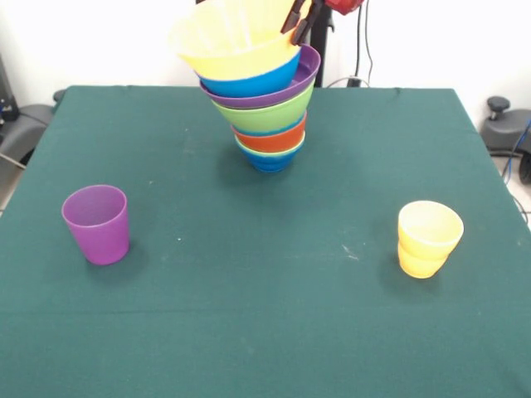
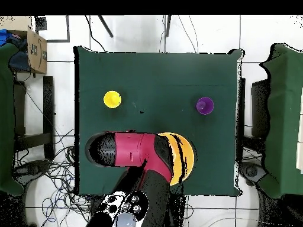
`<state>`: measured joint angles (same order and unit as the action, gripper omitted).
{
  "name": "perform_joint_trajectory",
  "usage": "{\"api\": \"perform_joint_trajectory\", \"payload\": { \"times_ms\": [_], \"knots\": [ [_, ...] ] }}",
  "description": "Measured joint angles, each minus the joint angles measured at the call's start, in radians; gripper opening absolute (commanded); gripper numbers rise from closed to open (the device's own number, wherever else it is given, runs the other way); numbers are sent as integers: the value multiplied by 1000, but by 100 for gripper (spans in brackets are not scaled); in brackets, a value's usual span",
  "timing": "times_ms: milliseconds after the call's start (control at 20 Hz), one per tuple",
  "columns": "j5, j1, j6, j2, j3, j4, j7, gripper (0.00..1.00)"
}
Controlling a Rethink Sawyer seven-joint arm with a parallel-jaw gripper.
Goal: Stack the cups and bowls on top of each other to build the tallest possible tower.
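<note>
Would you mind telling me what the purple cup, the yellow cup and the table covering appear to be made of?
The purple cup looks like thin translucent plastic: light shows through its wall and the surface seems faintly textured. The yellow cup appears to be smooth opaque plastic, moulded with a stepped, bulging lower half. The table covering looks like matte green cloth, probably felt-like, with no shine.

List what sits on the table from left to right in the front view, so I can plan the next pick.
Purple cup → leaning tower of bowls, with the gripper at its top yellow bowl → yellow cup.
</note>
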<state>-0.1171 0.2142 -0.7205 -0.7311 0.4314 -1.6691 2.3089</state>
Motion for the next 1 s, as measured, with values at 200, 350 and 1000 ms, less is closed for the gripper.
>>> {"api": "perform_joint_trajectory", "payload": {
  "times_ms": [200, 350, 1000],
  "knots": [
    [0, 7, 0, 1, 0, 0, 0, 0],
    [0, 13, 0, 0, 1, 0, 0, 0],
    [0, 15, 0, 0, 1, 0, 0, 0]
  ]
}}
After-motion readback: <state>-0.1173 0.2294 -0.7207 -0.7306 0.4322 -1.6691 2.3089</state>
